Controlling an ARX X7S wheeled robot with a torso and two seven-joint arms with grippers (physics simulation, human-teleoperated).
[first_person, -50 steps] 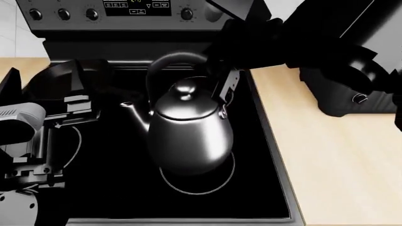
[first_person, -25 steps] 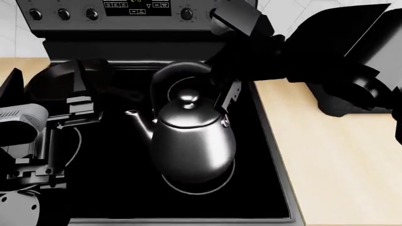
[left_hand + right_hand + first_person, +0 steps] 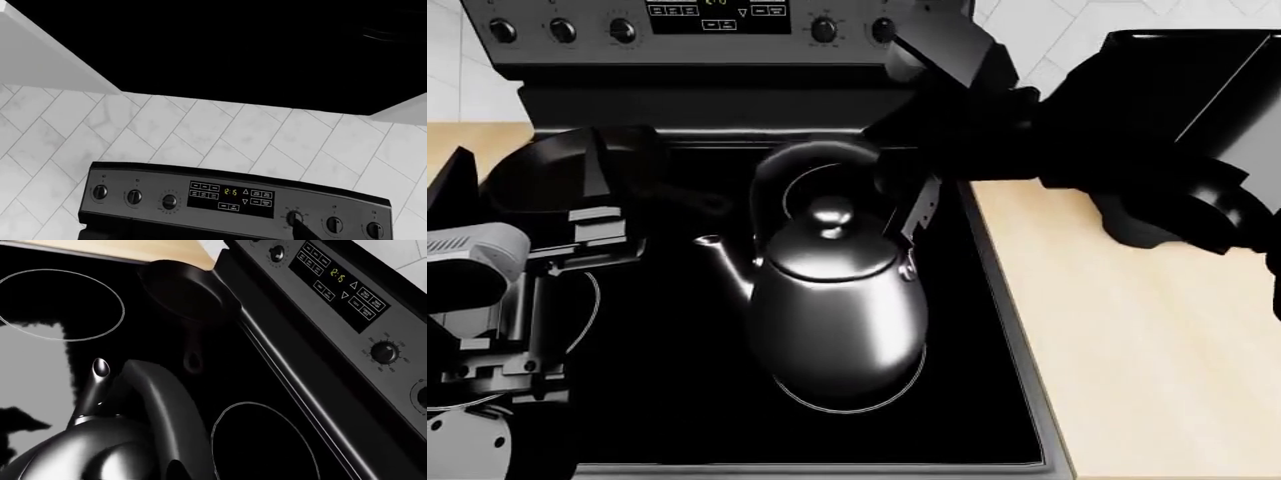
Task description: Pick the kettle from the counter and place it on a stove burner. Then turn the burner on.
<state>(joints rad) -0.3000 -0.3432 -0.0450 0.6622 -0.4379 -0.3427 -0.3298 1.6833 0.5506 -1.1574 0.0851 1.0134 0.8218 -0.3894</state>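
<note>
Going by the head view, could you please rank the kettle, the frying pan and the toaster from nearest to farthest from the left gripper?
From the left gripper, at the cooktop's left edge:
1. Frying pan, just behind the gripper, at the cooktop's back left.
2. Kettle, to its right, over the front burner ring near the cooktop's middle.
3. Toaster, far right on the counter, mostly hidden behind the right arm.

Head cam overhead on cooktop; both wrist cams share control panel

A home kitchen: a glossy black glass cooktop with thin white burner rings, a steel control panel with round knobs and a clock display, white marble herringbone wall tiles, and a light beige wood-look worktop.
</note>
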